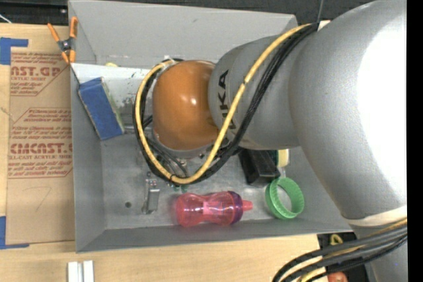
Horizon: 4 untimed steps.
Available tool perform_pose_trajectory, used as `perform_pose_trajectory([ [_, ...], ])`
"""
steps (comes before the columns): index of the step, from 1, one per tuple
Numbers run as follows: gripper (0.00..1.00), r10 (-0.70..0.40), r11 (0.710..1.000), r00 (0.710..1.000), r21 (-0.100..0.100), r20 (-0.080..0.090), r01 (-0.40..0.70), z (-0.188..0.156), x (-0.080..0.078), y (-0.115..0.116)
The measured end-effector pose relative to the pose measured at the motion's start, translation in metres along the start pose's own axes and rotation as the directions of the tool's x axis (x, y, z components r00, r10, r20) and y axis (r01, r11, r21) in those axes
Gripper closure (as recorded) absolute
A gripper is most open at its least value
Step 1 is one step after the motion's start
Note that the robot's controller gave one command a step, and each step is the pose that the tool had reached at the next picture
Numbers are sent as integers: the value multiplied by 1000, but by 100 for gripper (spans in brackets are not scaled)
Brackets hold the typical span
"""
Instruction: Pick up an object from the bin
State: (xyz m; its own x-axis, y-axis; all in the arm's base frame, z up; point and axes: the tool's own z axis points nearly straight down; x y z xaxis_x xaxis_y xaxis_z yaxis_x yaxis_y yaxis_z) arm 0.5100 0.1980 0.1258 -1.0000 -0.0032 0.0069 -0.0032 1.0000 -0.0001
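Orange wrist cover (185, 112) hangs over the bin's (89, 208) middle; I cannot tell how the jaws stand. Nearest lie a pink bottle (208, 209) along the lower wall and a blue block (100, 107) at left.

The thick silver-grey KUKA arm (330, 109) comes in over the right rim of the grey metal bin (198, 23) and slants down toward the bin's middle. Its wrist ends in a rounded, glossy orange cover (185, 112) over the bin's centre, facing up. Yellow and black cables (137, 117) run along the arm and loop round the cover on the side toward the bin's left wall and front wall.
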Motion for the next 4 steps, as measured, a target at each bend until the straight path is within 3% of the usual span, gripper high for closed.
perform_pose_trajectory([
  [1,0,3,1000,1000,-2,7,-3,-5,-2,-1],
  [2,0,9,1000,1000,1,3,-9,17,6,-108],
  [3,0,99,995,995,-8,10,-99,7,-12,-107],
  [4,0,97,995,995,-2,3,-97,17,1,-188],
])
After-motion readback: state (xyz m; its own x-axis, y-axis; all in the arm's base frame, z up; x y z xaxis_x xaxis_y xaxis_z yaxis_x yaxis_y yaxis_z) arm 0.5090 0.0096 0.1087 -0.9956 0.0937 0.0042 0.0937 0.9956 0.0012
